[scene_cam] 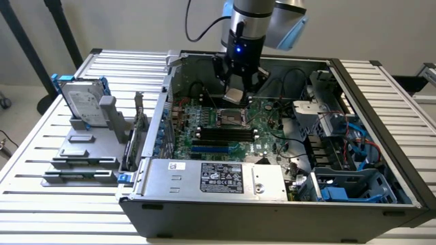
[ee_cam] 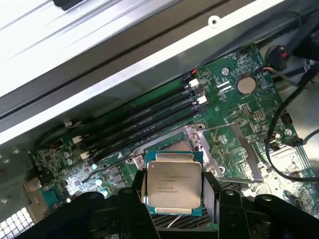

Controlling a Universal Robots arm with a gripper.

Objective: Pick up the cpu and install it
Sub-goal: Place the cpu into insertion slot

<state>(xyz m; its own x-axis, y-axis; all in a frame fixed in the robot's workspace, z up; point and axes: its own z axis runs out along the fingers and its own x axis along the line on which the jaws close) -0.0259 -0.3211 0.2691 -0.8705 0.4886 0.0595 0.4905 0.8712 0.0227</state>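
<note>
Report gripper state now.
Gripper: shut on the cpu, held in the air over the motherboard, not seated.

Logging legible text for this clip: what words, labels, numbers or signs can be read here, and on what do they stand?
Nothing reads clearly enough to quote.
On the cpu, held in the gripper: several printed lines on its metal top, too blurred to read.
On the black label of the power supply: white print and marks, too small to read.
On the white sticker beside that label: too small to read.
</note>
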